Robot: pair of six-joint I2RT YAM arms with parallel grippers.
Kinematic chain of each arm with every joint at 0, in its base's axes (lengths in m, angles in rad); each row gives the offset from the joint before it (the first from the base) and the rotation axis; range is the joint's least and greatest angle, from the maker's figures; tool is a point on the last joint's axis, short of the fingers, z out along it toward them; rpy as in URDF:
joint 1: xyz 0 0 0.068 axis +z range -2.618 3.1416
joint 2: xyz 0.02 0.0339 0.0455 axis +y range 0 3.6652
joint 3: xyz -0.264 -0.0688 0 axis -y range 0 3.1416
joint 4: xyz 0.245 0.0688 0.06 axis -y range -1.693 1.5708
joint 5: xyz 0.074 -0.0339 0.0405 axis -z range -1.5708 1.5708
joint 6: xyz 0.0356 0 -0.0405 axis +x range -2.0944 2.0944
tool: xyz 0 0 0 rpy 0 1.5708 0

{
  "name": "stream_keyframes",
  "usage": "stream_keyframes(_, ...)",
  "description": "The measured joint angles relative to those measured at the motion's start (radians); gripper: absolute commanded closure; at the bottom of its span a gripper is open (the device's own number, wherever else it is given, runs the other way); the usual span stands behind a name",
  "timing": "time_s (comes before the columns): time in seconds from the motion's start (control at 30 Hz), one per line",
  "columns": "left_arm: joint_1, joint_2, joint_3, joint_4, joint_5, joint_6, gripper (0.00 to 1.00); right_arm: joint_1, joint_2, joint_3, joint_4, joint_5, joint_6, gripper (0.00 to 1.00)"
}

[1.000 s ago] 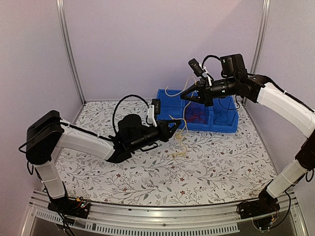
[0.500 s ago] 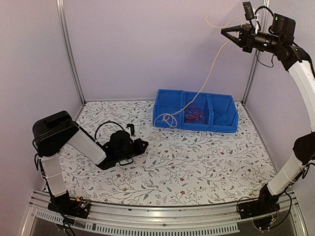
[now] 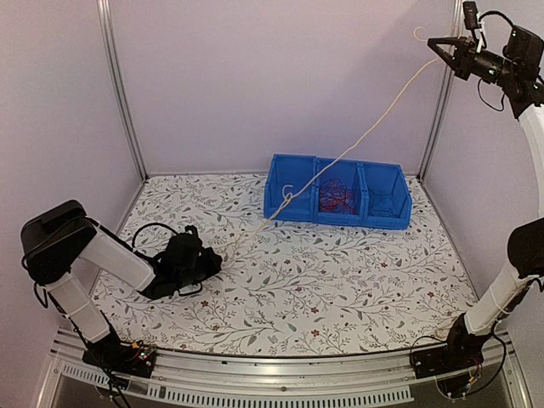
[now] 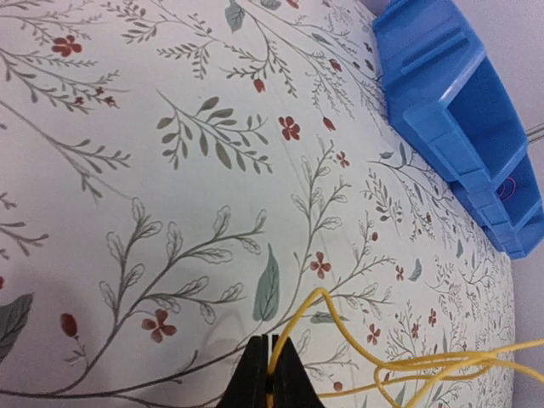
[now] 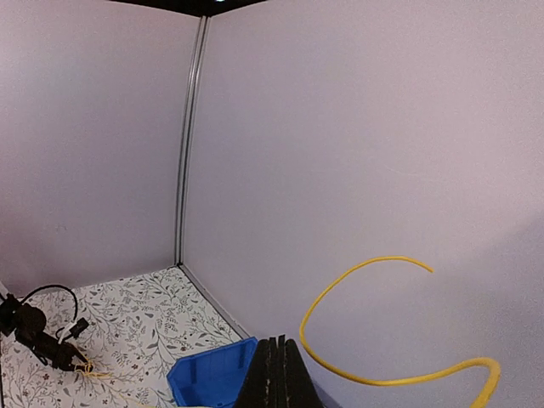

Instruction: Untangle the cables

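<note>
- Of the left gripper [image 4: 271, 364], low on the flower-printed tablecloth [image 4: 170, 170], its wrist view shows only black tapered fingertips, clenched on the thin yellow cable [image 4: 450, 362], which curls in slack loops beside them.
- The right gripper [image 3: 435, 42], raised high at the back right, grasps the same cable's other end. The pinch point is cut off in its own view, where a free tip arcs away.
- Between them the cable runs taut past the left end of the blue plastic three-compartment bin [image 3: 365, 218]; contact with the rim is unclear.
- Tangled thin red cables [image 3: 338, 195] lie in the middle compartment.
</note>
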Motion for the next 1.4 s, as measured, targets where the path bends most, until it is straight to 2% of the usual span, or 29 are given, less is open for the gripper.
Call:
stream_keyframes(0.17, 0.015, -0.106, -0.080, -0.142, -0.082, -0.080, 1.00, -0.032, 0.006, 0.041, 0.002, 0.064, -0.004, 1.00)
stream_keyframes(0.33, 0.028, -0.160, -0.110, -0.230, -0.134, -0.165, 1.00, -0.115, 0.012, 0.103, 0.038, 0.144, 0.025, 1.00)
stream_keyframes(0.63, 0.028, -0.169, -0.127, -0.230, -0.161, -0.243, 1.00, -0.142, 0.013, 0.083, 0.089, 0.216, 0.043, 1.00)
stream_keyframes(0.77, 0.028, -0.191, -0.155, -0.227, -0.177, -0.279, 1.00, -0.151, 0.016, 0.074, 0.079, 0.291, 0.012, 1.00)
stream_keyframes(1.07, 0.028, -0.266, -0.223, -0.255, -0.216, -0.351, 1.00, -0.216, 0.012, 0.176, 0.103, 0.494, -0.044, 1.00)
stream_keyframes(1.17, 0.028, -0.291, -0.245, -0.255, -0.223, -0.363, 1.00, -0.229, -0.004, 0.146, 0.115, 0.496, -0.043, 1.00)
stream_keyframes(1.3, 0.028, -0.306, -0.248, -0.251, -0.220, -0.312, 1.00, -0.228, -0.045, 0.016, 0.128, 0.414, -0.032, 1.00)
stream_keyframes(1.33, 0.028, -0.306, -0.246, -0.253, -0.218, -0.285, 0.98, -0.228, -0.055, -0.026, 0.132, 0.382, -0.026, 1.00)
stream_keyframes(1.4, 0.028, -0.306, -0.235, -0.264, -0.208, -0.226, 0.86, -0.225, -0.062, -0.091, 0.132, 0.336, -0.013, 1.00)
